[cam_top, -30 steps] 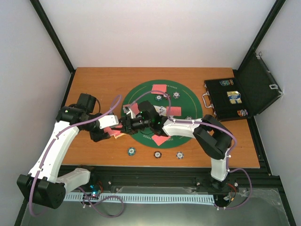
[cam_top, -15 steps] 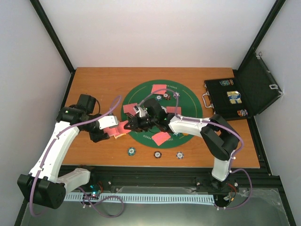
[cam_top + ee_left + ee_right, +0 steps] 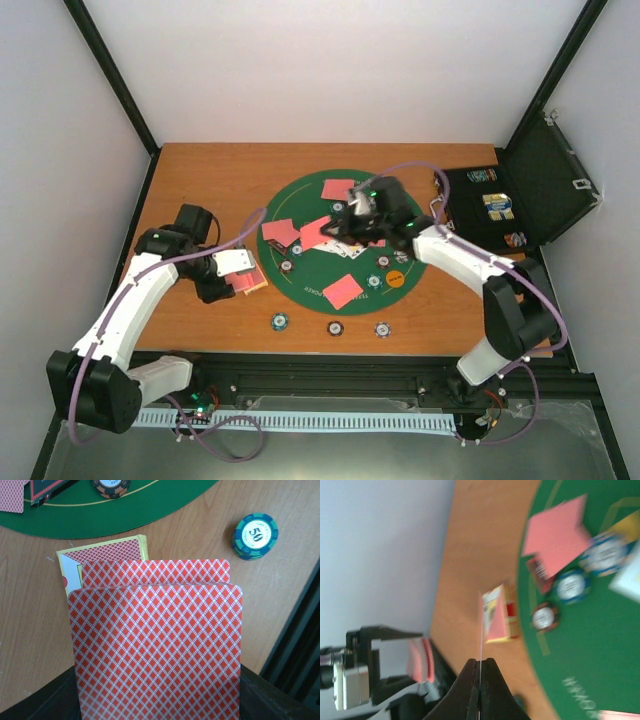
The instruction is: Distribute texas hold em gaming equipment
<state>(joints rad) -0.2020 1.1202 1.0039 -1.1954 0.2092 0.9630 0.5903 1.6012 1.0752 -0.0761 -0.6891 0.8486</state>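
Observation:
My left gripper is shut on a deck of pink-red-backed playing cards, held over the wood left of the green felt mat. A yellow-edged card box lies just under the deck's far end. My right gripper is shut on a single card, seen edge-on in the right wrist view, above the mat's middle. More cards lie face down on the mat among striped poker chips and an orange button. Three chips sit in a row on the wood near the front edge.
An open black hinged case stands at the back right with a few items inside. A green and blue chip marked 50 lies right of the deck. Black frame rails run along the table's sides and front.
My right gripper has shut on one card at the deck and swung right and back over the mat with it. The left arm has barely moved.

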